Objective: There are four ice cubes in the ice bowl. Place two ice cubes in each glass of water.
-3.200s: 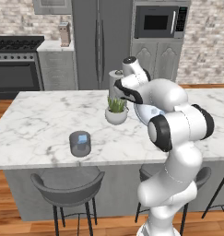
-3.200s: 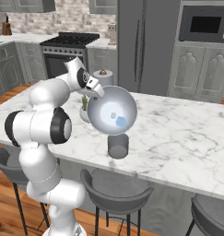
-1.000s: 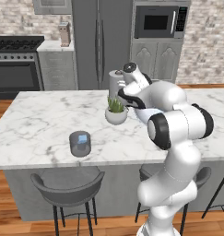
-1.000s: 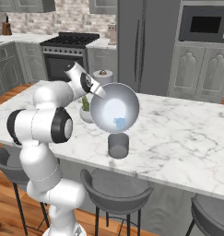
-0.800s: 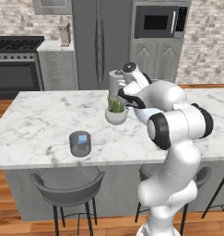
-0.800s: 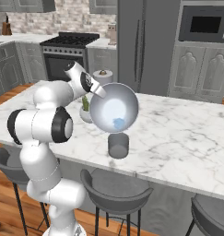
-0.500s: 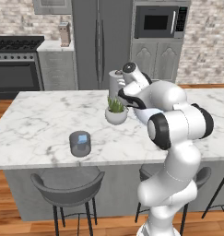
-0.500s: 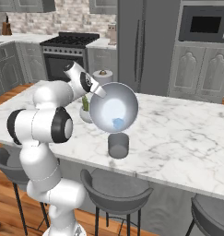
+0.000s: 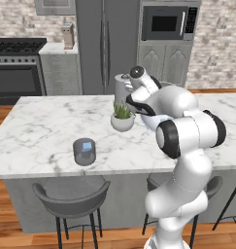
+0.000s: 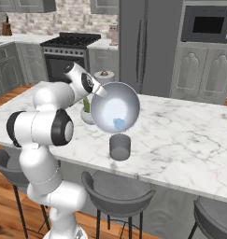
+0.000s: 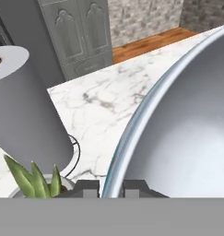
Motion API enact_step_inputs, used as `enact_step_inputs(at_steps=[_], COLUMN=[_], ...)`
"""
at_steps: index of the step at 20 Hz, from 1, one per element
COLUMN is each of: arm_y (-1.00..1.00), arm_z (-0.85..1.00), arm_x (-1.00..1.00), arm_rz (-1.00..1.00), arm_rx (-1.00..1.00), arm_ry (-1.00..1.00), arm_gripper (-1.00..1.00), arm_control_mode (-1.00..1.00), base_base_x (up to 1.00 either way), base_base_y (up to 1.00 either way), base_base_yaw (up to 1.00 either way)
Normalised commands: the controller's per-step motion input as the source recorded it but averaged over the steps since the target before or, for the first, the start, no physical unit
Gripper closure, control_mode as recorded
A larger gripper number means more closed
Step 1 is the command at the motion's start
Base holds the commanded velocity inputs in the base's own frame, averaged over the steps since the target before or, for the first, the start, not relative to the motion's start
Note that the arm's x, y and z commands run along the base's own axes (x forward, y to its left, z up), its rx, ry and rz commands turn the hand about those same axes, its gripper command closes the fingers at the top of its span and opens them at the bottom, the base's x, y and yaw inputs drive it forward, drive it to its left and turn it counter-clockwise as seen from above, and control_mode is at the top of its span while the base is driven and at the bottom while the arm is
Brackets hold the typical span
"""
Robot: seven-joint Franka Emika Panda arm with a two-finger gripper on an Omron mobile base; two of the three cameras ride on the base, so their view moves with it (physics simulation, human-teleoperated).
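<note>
The ice bowl (image 10: 115,108) looks stiff and light but smooth-walled, so its thin rim is probably the only place to pinch, and tipped steeply as it is, the slick ice cubes (image 10: 118,123) inside would likely slide out readily. It hangs lifted above the worktop (image 10: 180,135), over one glass of water (image 10: 120,146). The pincer (image 11: 111,188) is shut down tight on the bowl's rim.

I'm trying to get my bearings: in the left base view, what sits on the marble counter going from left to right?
glass of water → small potted plant → robot arm, which hides what lies further right.
</note>
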Motion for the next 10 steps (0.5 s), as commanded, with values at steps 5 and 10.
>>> enact_step_inputs(at_steps=[5,10], arm_y=[-0.05,-0.22], arm_z=[0.00,0.01], arm_x=[0.00,0.00], arm_rz=[-0.01,0.00], arm_rx=[0.00,0.02], arm_ry=[-0.04,-0.01], arm_gripper=[1.00,1.00], arm_control_mode=[-1.00,-1.00], base_base_x=[0.00,0.00], base_base_y=[0.00,0.00], base_base_yaw=[0.00,0.00])
